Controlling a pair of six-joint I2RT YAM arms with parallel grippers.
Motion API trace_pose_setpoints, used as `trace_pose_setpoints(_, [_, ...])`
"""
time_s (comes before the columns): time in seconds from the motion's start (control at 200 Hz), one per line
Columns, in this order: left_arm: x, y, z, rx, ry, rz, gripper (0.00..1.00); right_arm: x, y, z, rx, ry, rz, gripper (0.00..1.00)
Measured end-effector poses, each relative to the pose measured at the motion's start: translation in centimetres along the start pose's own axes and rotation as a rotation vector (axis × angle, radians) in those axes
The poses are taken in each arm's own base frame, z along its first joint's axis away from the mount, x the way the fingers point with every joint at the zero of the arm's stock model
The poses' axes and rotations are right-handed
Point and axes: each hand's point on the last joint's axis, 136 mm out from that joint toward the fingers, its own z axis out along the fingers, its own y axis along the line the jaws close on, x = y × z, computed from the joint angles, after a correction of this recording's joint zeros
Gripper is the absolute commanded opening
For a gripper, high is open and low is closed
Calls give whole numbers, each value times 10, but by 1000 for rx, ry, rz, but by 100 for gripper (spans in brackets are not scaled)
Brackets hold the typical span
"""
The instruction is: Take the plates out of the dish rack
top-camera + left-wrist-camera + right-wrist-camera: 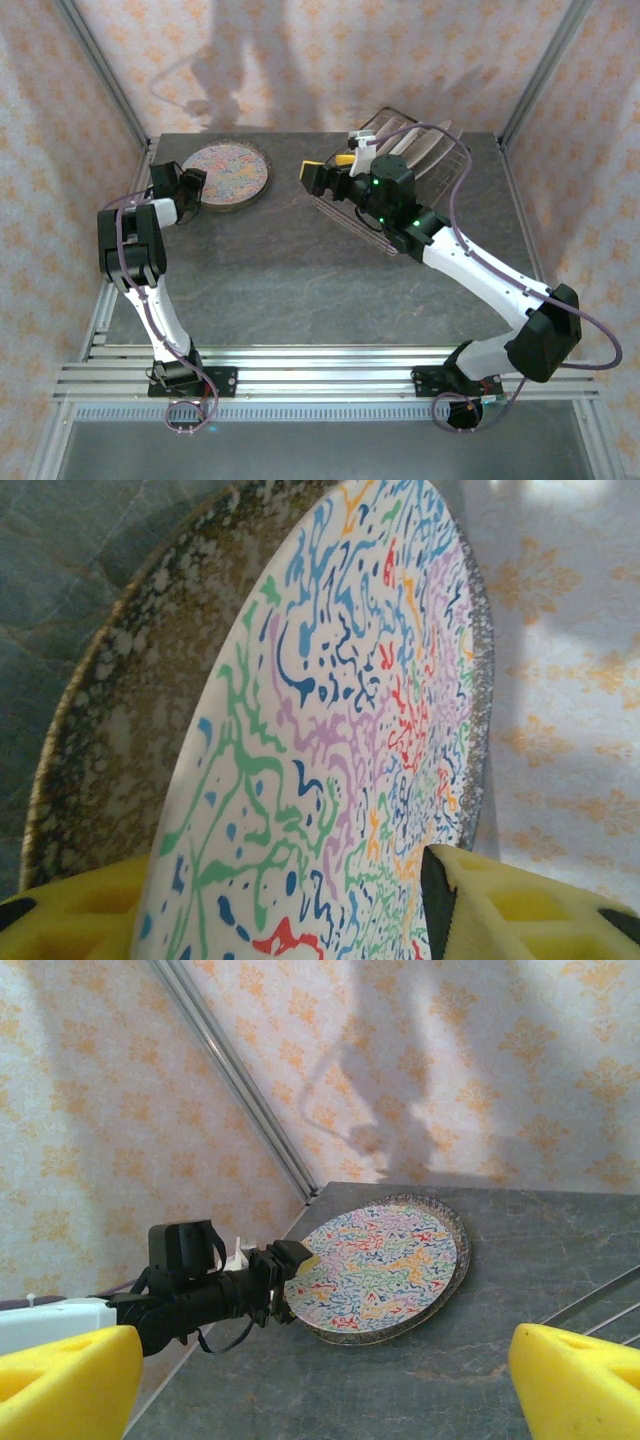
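As left pincer (270, 905) opens, floral plate (350, 720)

A floral plate (375, 1270) lies on a speckled plate (457, 1225) on the grey table (520, 1310). The left gripper (292, 1265) opens around the floral plate's left rim. The right gripper's (325, 1385) yellow fingers (60, 1380) stand wide apart at the bottom corners.

Multicolour plate (228, 170) on speckled plate (110, 730), rack (345, 215) right

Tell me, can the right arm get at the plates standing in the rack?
Probably yes. The right gripper hangs open and empty right beside the dish rack, with nothing between it and the plates. It points away from them, though, so it would have to turn first.
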Motion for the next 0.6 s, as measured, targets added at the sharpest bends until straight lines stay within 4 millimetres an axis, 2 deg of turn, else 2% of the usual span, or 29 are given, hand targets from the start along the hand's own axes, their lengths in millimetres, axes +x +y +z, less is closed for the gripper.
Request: trace_pose_setpoints(0.601, [3,6,-7,-127,50,17,66,0,-2,0,9,0,10,94])
